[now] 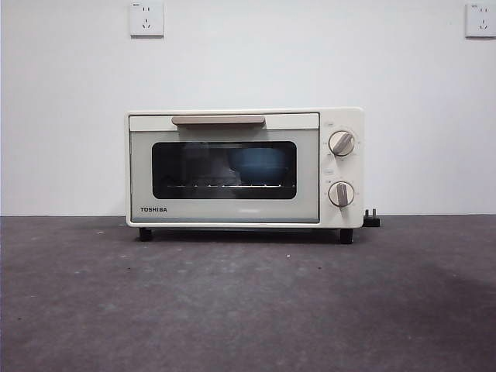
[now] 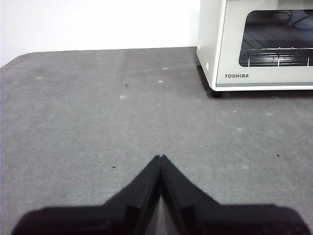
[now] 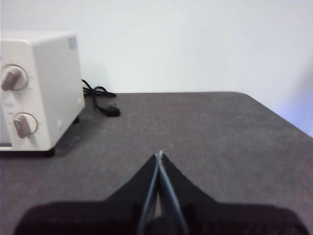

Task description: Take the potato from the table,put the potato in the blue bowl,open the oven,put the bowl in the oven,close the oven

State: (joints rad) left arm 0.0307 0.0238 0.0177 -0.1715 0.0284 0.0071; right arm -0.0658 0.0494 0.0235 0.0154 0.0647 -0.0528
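Front view, oven door shut, blue bowl inside, left claw and right claw pinched together, empty, above table.

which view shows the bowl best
The front view: the bowl shows as a blue shape behind the shut oven window. The left wrist view shows only the rack through the glass; the right wrist view shows just the oven's knob side.

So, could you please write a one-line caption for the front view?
Closed Toshiba oven on the grey table, blue bowl visible behind its glass window.
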